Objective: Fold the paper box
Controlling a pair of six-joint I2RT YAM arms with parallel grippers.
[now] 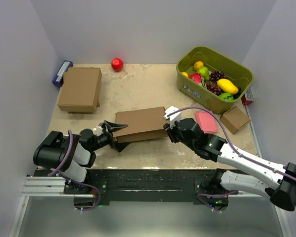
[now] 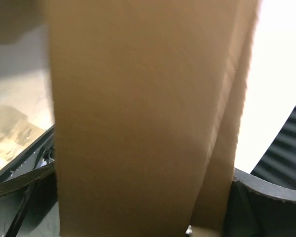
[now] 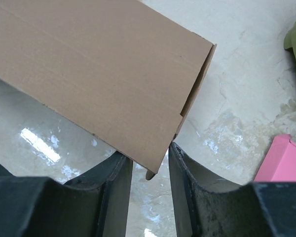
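Between the two arms, held up above the beige marble-patterned table (image 1: 138, 91), is the plain brown corrugated cardboard paper box (image 1: 140, 123). It looks already like a shallow rectangular shape with the lid face up. Its long axis runs from left to right, with the right end a little farther than the left end, so each short end points to one arm.

At the left end, the left gripper (image 1: 117, 134) has its dark fingers spread above and below the cardboard. In the left wrist view the brown sheet fills the whole space between them, but I judge it is not holding this end.

At the right end, the right gripper (image 3: 150, 163) has its jaws at a narrow gap. Only the near right corner of the box reaches between them. The cardboard is caught in the gap, so this seems clamped.

Both arms are about equally near, one per end. The coming move depends, I think, on this corner: the right gripper must keep its hold on the right end.

A closed brown cardboard box (image 1: 80, 90) stands well apart at far left.
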